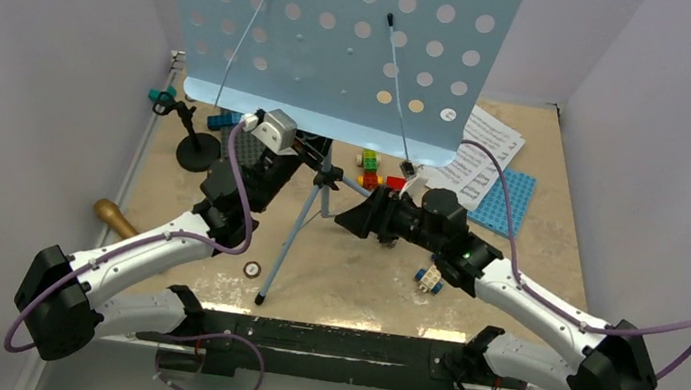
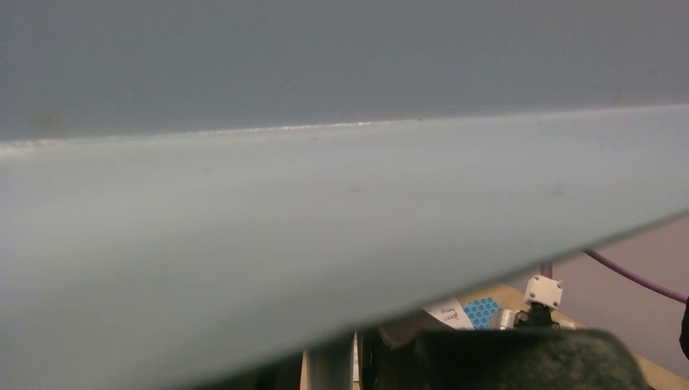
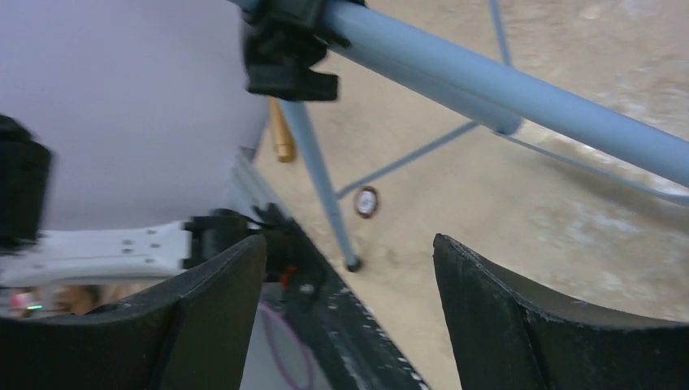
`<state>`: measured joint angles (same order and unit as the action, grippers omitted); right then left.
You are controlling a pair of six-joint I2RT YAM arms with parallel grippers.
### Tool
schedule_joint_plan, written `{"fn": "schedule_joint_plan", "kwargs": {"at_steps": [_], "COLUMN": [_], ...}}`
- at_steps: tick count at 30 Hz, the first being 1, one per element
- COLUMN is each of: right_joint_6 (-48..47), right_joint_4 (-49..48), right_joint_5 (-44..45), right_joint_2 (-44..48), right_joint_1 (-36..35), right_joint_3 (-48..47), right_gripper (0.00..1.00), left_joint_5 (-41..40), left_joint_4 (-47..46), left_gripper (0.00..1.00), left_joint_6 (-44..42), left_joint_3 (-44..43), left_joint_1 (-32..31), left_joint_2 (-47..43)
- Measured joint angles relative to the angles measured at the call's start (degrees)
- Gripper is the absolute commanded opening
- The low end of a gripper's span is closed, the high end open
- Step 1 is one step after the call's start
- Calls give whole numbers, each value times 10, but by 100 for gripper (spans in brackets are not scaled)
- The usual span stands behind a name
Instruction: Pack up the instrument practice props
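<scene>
The light-blue perforated music stand [image 1: 343,33] stands upright on its tripod at the table's middle. My left gripper [image 1: 310,153] sits under its desk at the post and looks shut on it. The desk's underside [image 2: 325,203] fills the left wrist view, with the post [image 2: 329,370] beside a dark finger [image 2: 504,357]. My right gripper [image 1: 347,217] is open just right of the post, holding nothing. In its wrist view the blue tube [image 3: 487,81] and black clamp [image 3: 284,49] lie beyond the right gripper [image 3: 349,268]. Sheet music [image 1: 480,155] lies back right, the black mic stand [image 1: 196,148] back left, and the gold-brown microphone [image 1: 115,217] at the left edge.
A blue baseplate [image 1: 505,202] lies right of the sheet music. Coloured bricks [image 1: 370,168] sit behind the post, with another brick [image 1: 428,279] beside my right arm. A small ring [image 1: 252,268] lies near a tripod foot [image 1: 261,298]. Grey walls close in three sides.
</scene>
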<state>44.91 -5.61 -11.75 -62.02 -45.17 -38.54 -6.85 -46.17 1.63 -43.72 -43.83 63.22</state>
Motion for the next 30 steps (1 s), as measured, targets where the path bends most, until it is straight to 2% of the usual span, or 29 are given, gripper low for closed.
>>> {"fn": "schedule_joint_plan", "kwargs": {"at_steps": [5,9,13,16,20,27,30], "right_joint_6": [138,225,288,335,375,400,406], "right_joint_4": [-108,-164,-212,-259,-289,-304,-304], "right_joint_5": [-101,-162,-196,-215,-234,-238,-240], "right_joint_2": [-33,-104,-162,-198,-228,-230,-231], "right_joint_1": [54,83,89,90,92,95,96], "right_joint_3": [-1,-34,-62,-62,-63,-64,-64], "right_gripper": [78,74,69,60,50,47,36], "left_joint_5": [-4,-7,-8,-7,-7,-6,-5], "left_joint_4": [-1,-4,-6,-11,-18,-31,-34], "left_gripper": [0,0,0,0,0,0,0], "left_joint_6": [-6,-11,-14,-18,-28,-33,-33], "left_joint_3": [0,1,2,5,9,21,22], "left_joint_1": [-3,-6,-6,-8,-10,-12,-13], "left_joint_2": [0,0,0,0,-1,-9,-9]}}
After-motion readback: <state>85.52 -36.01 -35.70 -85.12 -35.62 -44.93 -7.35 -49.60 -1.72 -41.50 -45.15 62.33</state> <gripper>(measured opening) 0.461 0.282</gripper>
